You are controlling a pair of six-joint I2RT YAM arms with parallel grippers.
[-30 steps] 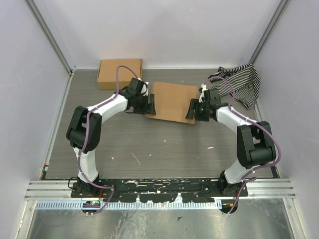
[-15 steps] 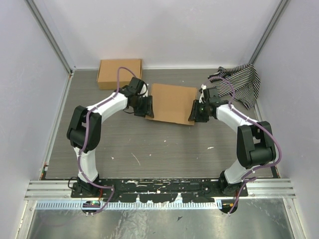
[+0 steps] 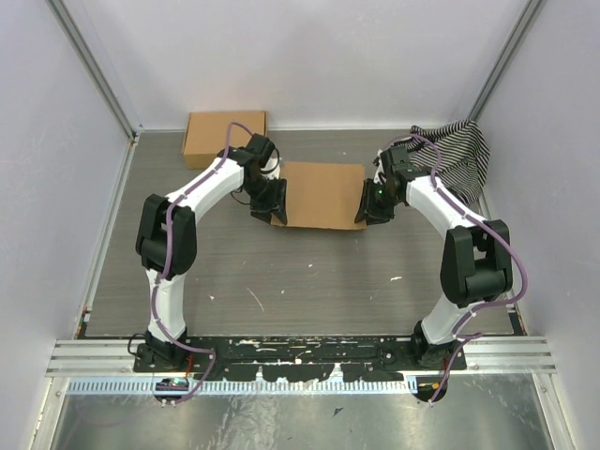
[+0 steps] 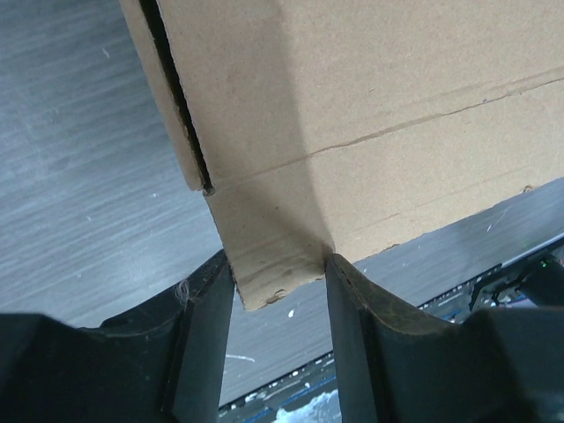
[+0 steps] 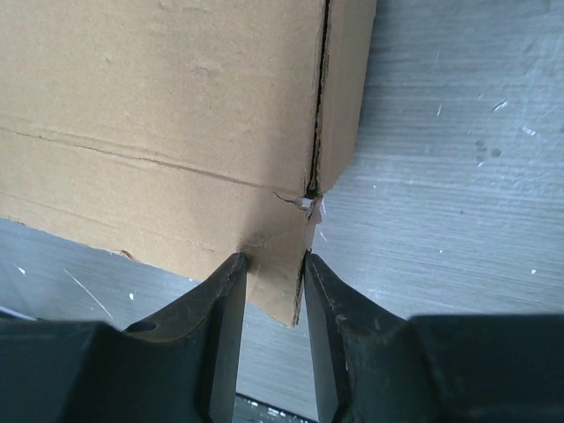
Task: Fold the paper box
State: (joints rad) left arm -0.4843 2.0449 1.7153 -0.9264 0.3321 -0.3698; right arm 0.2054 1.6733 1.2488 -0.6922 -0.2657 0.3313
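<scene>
The paper box (image 3: 323,190) is a brown cardboard sheet folded flat-ish, at the middle of the table toward the back. My left gripper (image 3: 272,202) is shut on its near left corner. In the left wrist view the corner flap (image 4: 273,256) sits between both fingers of the gripper (image 4: 280,284). My right gripper (image 3: 366,205) is shut on the near right corner. In the right wrist view the cardboard (image 5: 159,97) runs down between the fingers of the gripper (image 5: 275,284), with a small tear at the fold by the corner.
A smaller compact brown box (image 3: 225,137) lies at the back left. A black-and-white striped cloth (image 3: 457,159) is bunched at the back right, close behind the right arm. Walls and metal rails close in the table on three sides.
Both grippers have risen a little while holding the box's near corners. The box has shifted with them and now sits squarer to the table.
</scene>
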